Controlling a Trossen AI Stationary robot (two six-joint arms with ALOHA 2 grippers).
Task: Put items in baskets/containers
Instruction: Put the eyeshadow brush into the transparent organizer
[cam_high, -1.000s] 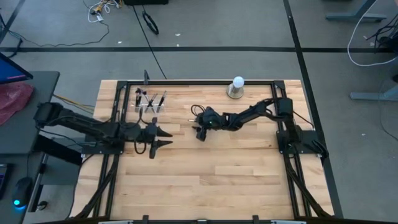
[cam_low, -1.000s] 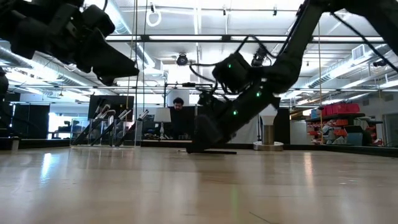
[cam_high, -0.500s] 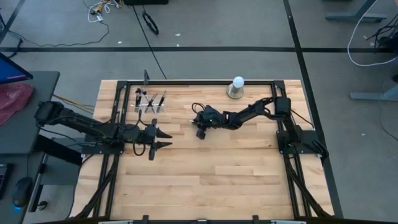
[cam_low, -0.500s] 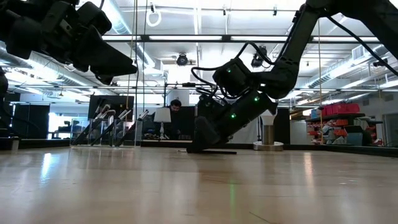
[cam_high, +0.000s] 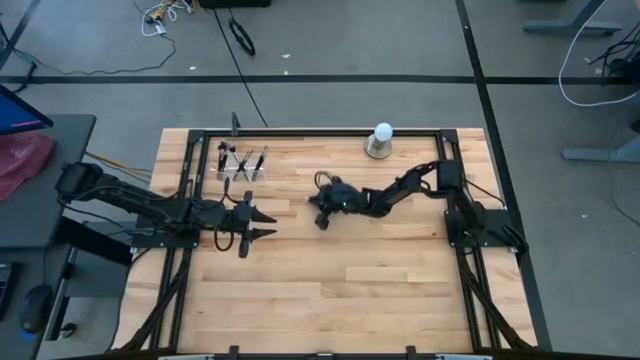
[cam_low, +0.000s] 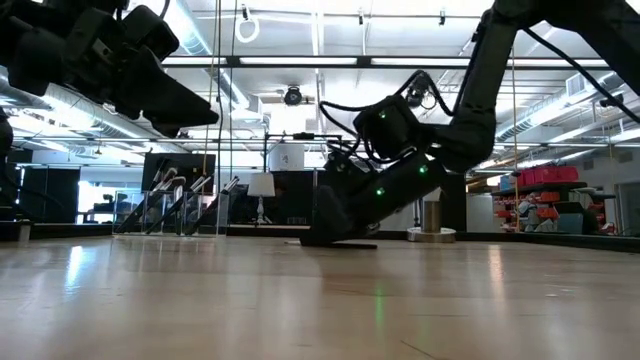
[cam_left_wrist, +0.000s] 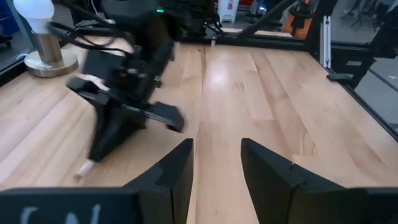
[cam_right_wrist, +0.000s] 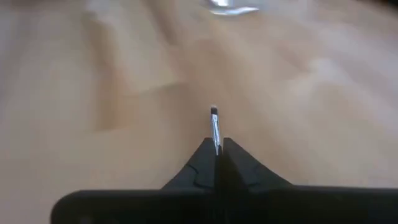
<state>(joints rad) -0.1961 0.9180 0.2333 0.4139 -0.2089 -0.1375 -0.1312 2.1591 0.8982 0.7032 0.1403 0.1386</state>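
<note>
Between my right gripper's (cam_right_wrist: 217, 163) pinched fingers I see one brush (cam_right_wrist: 215, 129), its tip poking out just above the bench (cam_high: 330, 290), near the middle. So this brush is gripped but not yet lifted or delivered, as I judge it. Over by the left rear corner the holder (cam_high: 241, 173) already has several brushes standing in it. I spot no other loose brushes on the wood. My left gripper (cam_high: 260, 223) hovers partly open and empty, just in front of the holder. A white light bulb (cam_high: 382, 132) stands at the far edge.
</note>
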